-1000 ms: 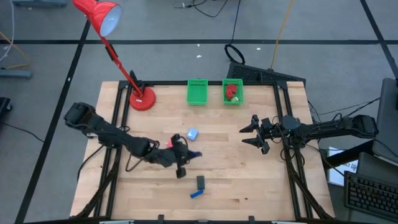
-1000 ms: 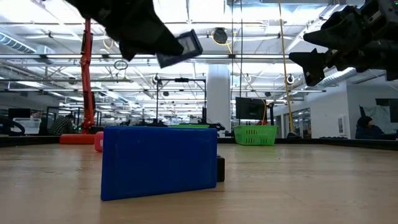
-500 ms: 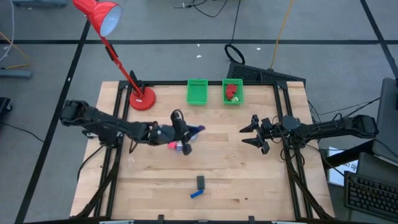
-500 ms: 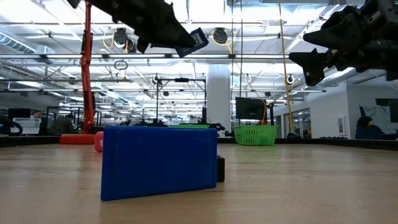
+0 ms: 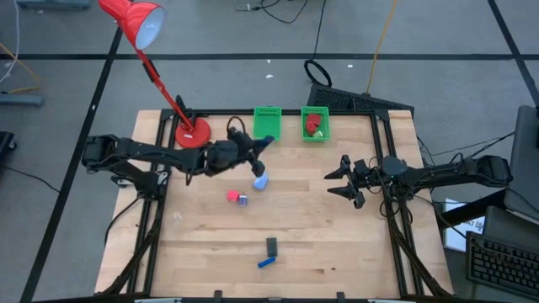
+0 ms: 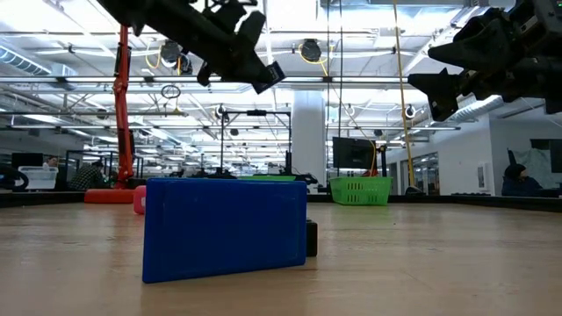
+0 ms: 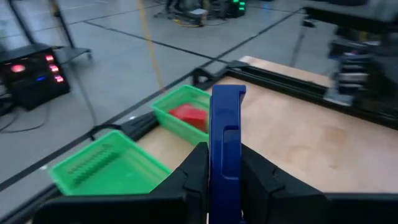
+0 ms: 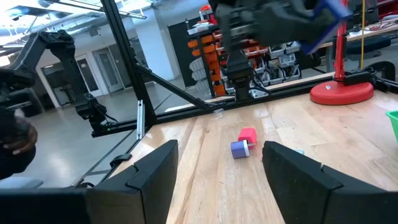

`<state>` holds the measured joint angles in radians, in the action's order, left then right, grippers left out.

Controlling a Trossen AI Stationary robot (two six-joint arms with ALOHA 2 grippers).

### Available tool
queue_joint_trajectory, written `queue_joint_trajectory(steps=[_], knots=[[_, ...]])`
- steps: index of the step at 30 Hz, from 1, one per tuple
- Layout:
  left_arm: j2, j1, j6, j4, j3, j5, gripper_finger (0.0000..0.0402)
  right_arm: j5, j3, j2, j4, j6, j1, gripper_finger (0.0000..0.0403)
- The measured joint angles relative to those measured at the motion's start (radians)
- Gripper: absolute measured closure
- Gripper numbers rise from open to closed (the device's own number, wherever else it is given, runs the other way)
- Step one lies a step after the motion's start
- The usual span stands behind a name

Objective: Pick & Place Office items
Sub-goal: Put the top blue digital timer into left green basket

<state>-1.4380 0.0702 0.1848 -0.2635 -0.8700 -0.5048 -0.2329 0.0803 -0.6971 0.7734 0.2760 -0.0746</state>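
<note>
While the left gripper hangs in the air near the two green mesh baskets, its fingers clamped on a slim dark blue oblong piece, the step in hand looks like the carry toward a basket. The next move calls for centring over either the empty left basket or the right basket (which already holds a red block) before letting go. The piece stands on edge between the fingers, flat-sided and hard-looking. The right gripper waits with fingers apart over the table's right side.
</note>
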Motion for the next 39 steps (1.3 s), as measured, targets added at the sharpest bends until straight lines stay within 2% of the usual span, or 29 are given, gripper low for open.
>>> queue_joint_trajectory(steps=[5, 13, 18, 29, 35, 39], knots=[[0.0, 0.074, 0.003, 0.0, 0.0, -0.005, 0.0335, 0.0, 0.0, 0.0, 0.0, -0.001, 0.0, 0.0179], [-0.001, 0.187, 0.028, -0.058, 0.0, -0.012, 0.035, 0.004, 0.0, 0.0, 0.0, -0.008, 0.0, 0.0179], [-0.007, 0.24, 0.046, -0.047, 0.0, -0.012, 0.0341, 0.054, 0.0, 0.0, 0.0, -0.029, 0.0, 0.0179], [-0.187, 0.318, 0.135, -0.081, 0.0, 0.061, 0.035, 0.053, 0.0, -0.004, 0.001, -0.035, -0.003, 0.0179], [-0.288, 0.341, 0.196, -0.086, 0.0, 0.122, 0.0335, 0.053, 0.0, -0.006, 0.001, -0.034, -0.002, 0.0179], [-0.326, 0.341, 0.199, -0.121, 0.0, 0.139, 0.0348, 0.053, 0.0, -0.005, 0.0, -0.034, -0.002, 0.0179]])
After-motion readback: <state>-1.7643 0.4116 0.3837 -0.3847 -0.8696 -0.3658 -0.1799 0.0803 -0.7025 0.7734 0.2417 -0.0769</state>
